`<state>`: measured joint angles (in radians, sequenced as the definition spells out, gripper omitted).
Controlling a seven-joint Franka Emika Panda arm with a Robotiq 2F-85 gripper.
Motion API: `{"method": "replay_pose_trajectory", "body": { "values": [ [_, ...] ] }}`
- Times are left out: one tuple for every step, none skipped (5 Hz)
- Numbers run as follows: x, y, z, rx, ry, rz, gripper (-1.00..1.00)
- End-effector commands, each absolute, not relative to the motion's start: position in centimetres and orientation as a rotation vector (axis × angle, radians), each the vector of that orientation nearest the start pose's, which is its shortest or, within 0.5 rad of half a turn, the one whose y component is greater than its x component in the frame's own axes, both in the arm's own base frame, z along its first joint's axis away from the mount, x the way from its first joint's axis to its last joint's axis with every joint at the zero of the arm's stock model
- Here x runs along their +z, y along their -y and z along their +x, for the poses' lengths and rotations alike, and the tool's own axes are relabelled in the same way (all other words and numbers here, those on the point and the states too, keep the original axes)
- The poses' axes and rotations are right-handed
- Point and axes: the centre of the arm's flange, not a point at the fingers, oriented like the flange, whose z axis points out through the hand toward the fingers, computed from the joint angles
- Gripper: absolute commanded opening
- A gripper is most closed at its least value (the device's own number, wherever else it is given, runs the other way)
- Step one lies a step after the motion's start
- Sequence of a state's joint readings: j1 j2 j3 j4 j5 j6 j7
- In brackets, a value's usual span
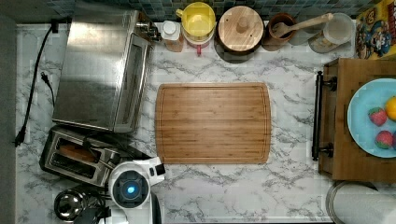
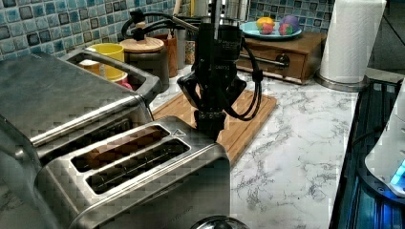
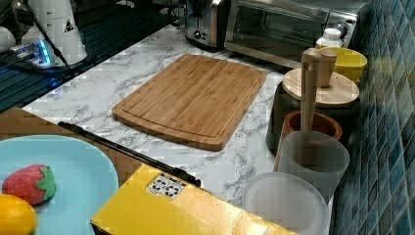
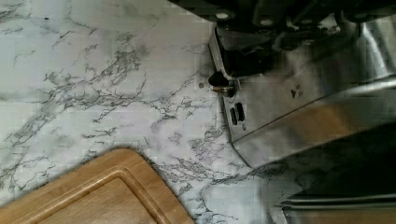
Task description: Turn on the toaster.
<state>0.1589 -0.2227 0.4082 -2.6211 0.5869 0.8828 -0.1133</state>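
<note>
The toaster (image 1: pixel 77 156) is a small brushed-steel box with two long slots, one holding brown bread; it stands at the top view's lower left, in front of the big toaster oven. It is also at the left view's bottom (image 2: pixel 133 181) and far off in the right view (image 3: pixel 205 22). My gripper (image 2: pixel 210 132) hangs slightly tilted at the toaster's far end face, shut, its fingers drawn together. In the wrist view the gripper (image 4: pixel 266 18) sits right over the dark lever area of that steel end face (image 4: pixel 289 107), beside a small round knob (image 4: pixel 219 81). Whether it touches the lever is hidden.
The toaster oven (image 1: pixel 100 65) stands just behind the toaster. A bamboo cutting board (image 1: pixel 212 122) lies mid-counter, close to my gripper. A shiny kettle (image 1: pixel 69 204) sits in front of the toaster. Jars and a yellow cup (image 1: pixel 198 18) line the back wall; a wooden box (image 1: pixel 355 149) holds a blue plate.
</note>
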Motion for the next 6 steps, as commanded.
{"method": "replay_pose_trajectory", "body": {
  "values": [
    [20.1,-16.8,31.7,0.564,-0.897,-2.833,-1.00],
    [17.6,-17.4,31.0,0.677,-0.860,-2.857,-1.00],
    [17.6,-17.4,31.1,0.677,-0.860,-2.857,-1.00],
    [17.6,-17.4,31.0,0.677,-0.860,-2.857,-1.00],
    [17.6,-17.4,31.0,0.677,-0.860,-2.857,-1.00],
    [17.6,-17.4,31.0,0.677,-0.860,-2.857,-1.00]
  ]
}}
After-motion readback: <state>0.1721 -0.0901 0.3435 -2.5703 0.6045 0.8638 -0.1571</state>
